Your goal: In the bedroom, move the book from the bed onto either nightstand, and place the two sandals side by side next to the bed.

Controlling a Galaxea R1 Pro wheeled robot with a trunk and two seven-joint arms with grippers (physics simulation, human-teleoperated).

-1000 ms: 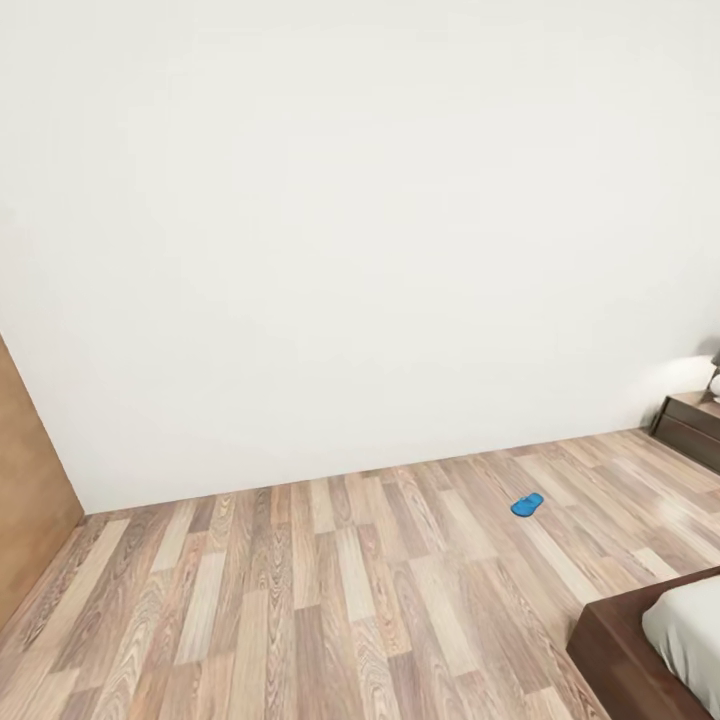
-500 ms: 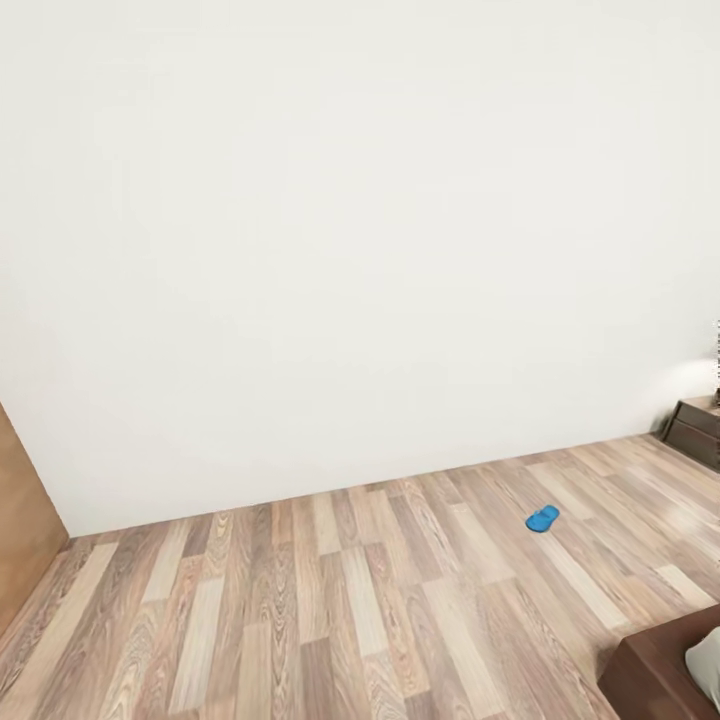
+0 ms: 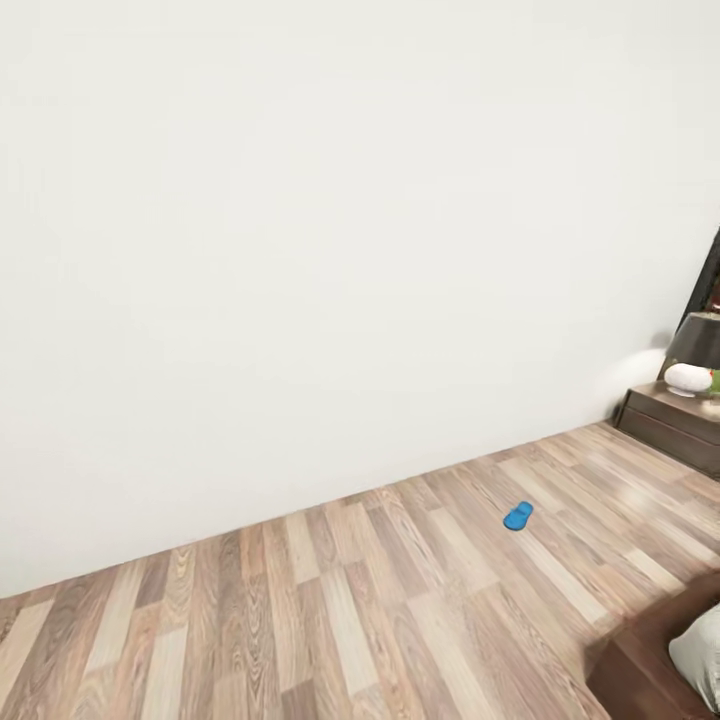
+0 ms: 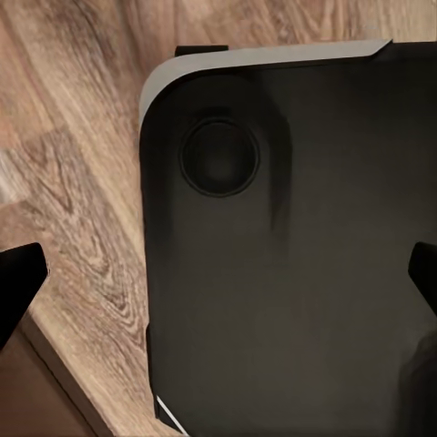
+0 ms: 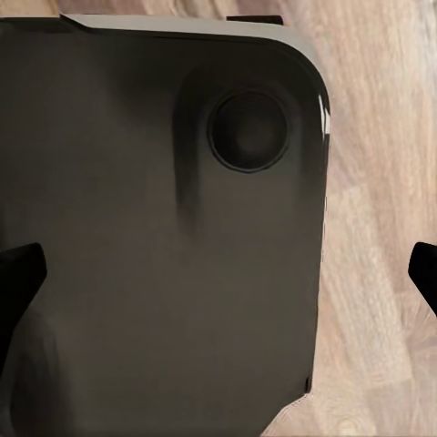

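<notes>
- Room: we face a plain white wall [image 3: 330, 250] meeting a light brown wood-plank floor [image 3: 350, 610].
- Sandal [image 3: 518, 516]: one bright blue flip-flop, lying flat on the bare floor, well apart from the bed and from the nightstand, roughly between the two and nearer the wall.
- Bed [image 3: 650, 665]: we log a dark brown frame corner at the lower right edge of the head view, with a patch of off-white mattress [image 3: 702, 655] on it.
- Nightstand [image 3: 672, 425]: dark wood cabinet against the wall at the far right, drawer front toward us; on its top stand a white rounded object [image 3: 688, 378] and a dark lamp shade [image 3: 698, 343].
- Left gripper [image 4: 218, 282]: our left wrist view looks down on the robot's black base [image 4: 291, 273] and the floor; both dark fingertips [image 4: 20, 278] sit at opposite edges, spread wide, nothing between them.
- Right gripper [image 5: 218, 273]: same arrangement over the black base, fingertips [image 5: 20, 273] wide apart and empty.
</notes>
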